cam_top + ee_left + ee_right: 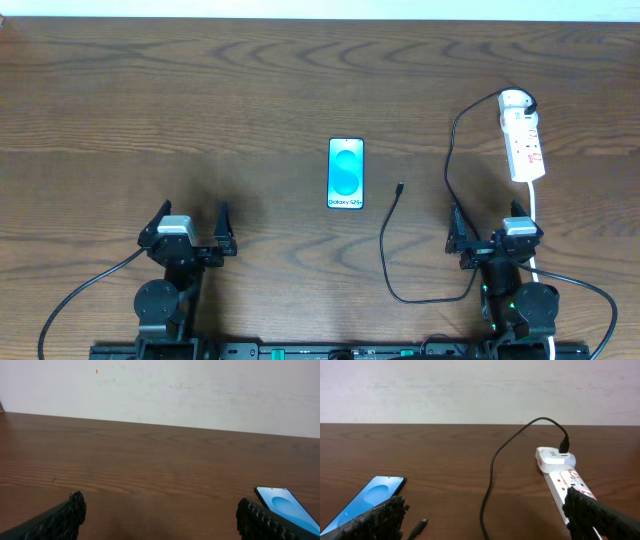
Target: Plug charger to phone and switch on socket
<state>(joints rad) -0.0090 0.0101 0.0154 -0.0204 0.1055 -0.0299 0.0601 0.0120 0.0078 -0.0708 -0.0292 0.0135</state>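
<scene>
The phone (346,173) lies flat mid-table with its cyan screen up, and shows in the left wrist view (287,505) and the right wrist view (367,497). The charger (385,245) is a thin black cable. Its small plug tip (400,187) (421,524) lies loose on the table right of the phone, apart from it. Its black plug (564,445) sits in the far end of the white socket (522,135) (565,477). My left gripper (190,222) (161,502) is open and empty, near and left of the phone. My right gripper (493,235) (484,500) is open and empty, near the socket's end.
The socket's white cord (536,200) runs toward the near edge, past my right arm. The charger cable loops on the wood between the phone and my right gripper. A pale wall (160,390) stands behind the table's far edge.
</scene>
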